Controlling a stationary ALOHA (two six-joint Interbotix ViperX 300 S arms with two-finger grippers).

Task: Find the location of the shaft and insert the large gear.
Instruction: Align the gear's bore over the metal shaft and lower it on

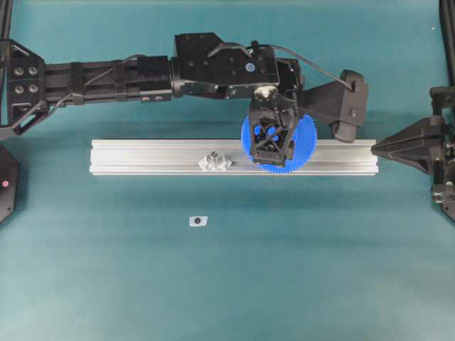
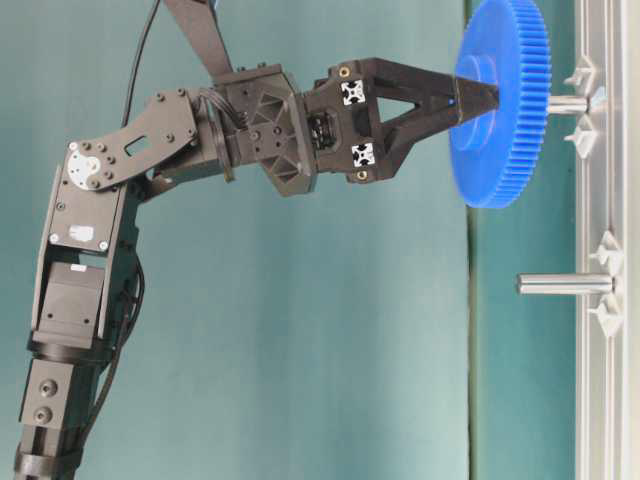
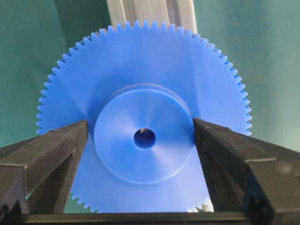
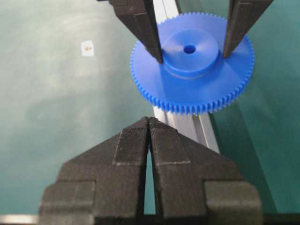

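The large gear, bright blue and toothed, sits level on the shaft. A short length of the shaft shows between the gear and the aluminium rail. My left gripper comes straight down over the raised hub. Its fingers flank the hub, with a thin gap showing on the left side, so the gripper is open. My right gripper is shut and empty, pointing at the rail's right end.
A second upright peg with clear mounts stands on the rail left of the gear. A small white tag lies on the teal mat in front of the rail.
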